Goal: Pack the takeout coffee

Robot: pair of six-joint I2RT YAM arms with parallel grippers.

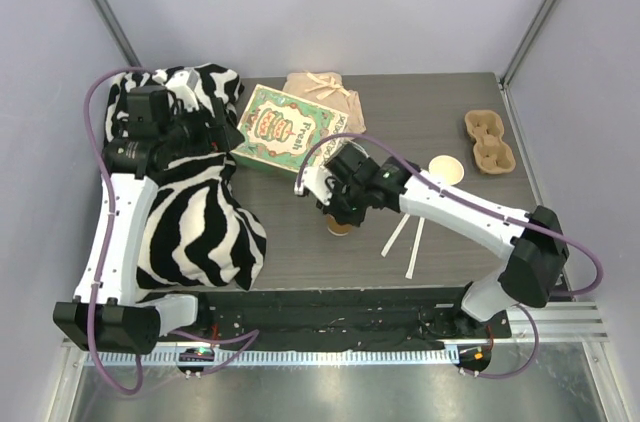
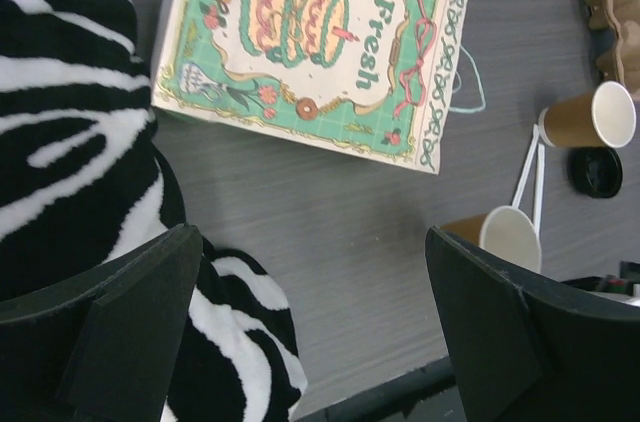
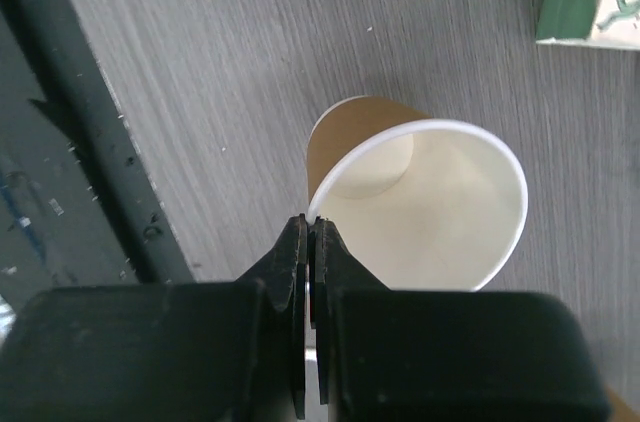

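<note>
1. Looking for the takeout coffee as a finished thing, I can't find it. No cup in any view wears a lid, so I'd say the drink has yet to be put together.
2. Nearest to it is a kraft-brown paper cup with a bare pale inside (image 3: 420,202). It sits around the middle of the dark grey wood-grain table (image 1: 400,112), toward the near edge. The right gripper (image 3: 310,227) has its jaws closed just above the cup, with nothing pinched between them. A rim pinch would suit a light, empty cup that only needs shifting, I'd guess.
3. Just right of it lie two white stir sticks (image 1: 405,240). Farther right and back stands a second open brown paper cup (image 1: 447,170). The left wrist view shows a loose round black plastic lid (image 2: 595,172) just beside that one. With lid and cup apart, capping probably comes before packing.
4. At the far right sits a moulded brown pulp cup carrier (image 1: 488,140), likely where a capped cup belongs.
5. Far of centre lies a green-and-cream cake-print gift bag marked "Fresh" (image 1: 285,130), flat on its side. It may be another destination.
6. The left gripper (image 2: 312,242) hangs spread wide with nothing in it. It is over the black-and-white zebra-striped cloth (image 1: 195,222) at the left, seemingly parked out of the way.
</note>
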